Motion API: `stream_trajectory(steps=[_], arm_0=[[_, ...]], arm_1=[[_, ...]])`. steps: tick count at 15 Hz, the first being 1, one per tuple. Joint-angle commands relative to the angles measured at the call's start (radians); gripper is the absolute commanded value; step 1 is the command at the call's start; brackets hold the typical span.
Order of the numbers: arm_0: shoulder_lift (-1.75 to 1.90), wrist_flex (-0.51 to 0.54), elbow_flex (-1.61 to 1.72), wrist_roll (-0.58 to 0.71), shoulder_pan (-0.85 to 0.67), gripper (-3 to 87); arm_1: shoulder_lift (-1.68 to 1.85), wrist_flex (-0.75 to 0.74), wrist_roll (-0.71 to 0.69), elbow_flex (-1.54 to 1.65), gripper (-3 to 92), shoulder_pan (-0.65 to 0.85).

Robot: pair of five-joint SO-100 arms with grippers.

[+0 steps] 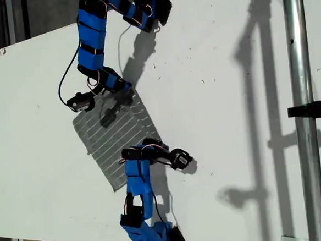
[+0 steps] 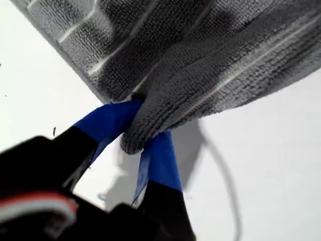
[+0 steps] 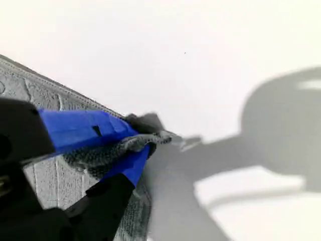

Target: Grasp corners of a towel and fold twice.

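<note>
**Current step.** First fold, grasp phase. The towel (image 1: 112, 135) lies flat on the white table (image 1: 232, 121), slightly toward 9 o'clock from the centre of the exterior view and turned so its corners point like a diamond. My second gripper (image 1: 126, 88) is clamped on the corner at the towel's 12 o'clock. My first gripper (image 1: 148, 145) is clamped on the corner at its 3 o'clock.

**Gripper state.** In the first wrist view, my first gripper (image 2: 143, 135) has its blue-taped jaws pinched on a bunched tip of the towel (image 2: 200, 60), and the cloth rises off the table around it. In the second wrist view, my second gripper (image 3: 145, 140) pinches a thin wad of the towel (image 3: 50, 170) edge between its jaws.

**Next move (judgement).** Both held corners share one edge. Raise them together at equal height and carry them toward 8 o'clock, over the two free corners. Unequal travel would probably skew the fold.

**Materials.**
- Towel: soft grey looped pile, thin white parallel stripes, rounded corners; limp, so it bunches under the jaws.
- Table: smooth, matte, hard; it probably offers little friction to hold the cloth in place.
</note>
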Motion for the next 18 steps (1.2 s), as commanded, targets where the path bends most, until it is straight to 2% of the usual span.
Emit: stream_trajectory(steps=[1,5,7,11,13,15,17,18], arm_0=[[0.034,0.023,0.008,-0.015,0.006,-2.7],[0.17,0.095,0.133,-0.055,0.078,-2.7],[0.314,0.095,0.259,-0.107,0.138,-2.7],[0.623,0.069,0.561,-0.293,0.281,-2.7],[0.764,-0.023,0.692,-0.379,0.38,-2.7],[0.936,-0.166,0.85,-0.457,0.509,-2.7],[1.048,-0.272,0.963,-0.497,0.577,-2.7],[1.089,-0.316,1.023,-0.479,0.565,-2.7]], arm_1=[[0.069,-0.005,0.021,-0.005,-0.2,0.003],[0.067,0.021,0.172,0.0,-0.2,-0.153],[0.095,0.072,0.295,-0.017,-0.2,-0.298],[0.133,0.141,0.58,-0.072,-0.2,-0.649],[0.129,0.152,0.727,-0.13,-0.2,-0.821],[0.11,0.262,0.873,-0.255,-0.2,-0.963],[0.137,0.304,0.966,-0.322,-0.2,-0.989],[0.137,0.307,0.956,-0.33,-0.2,-0.956]])
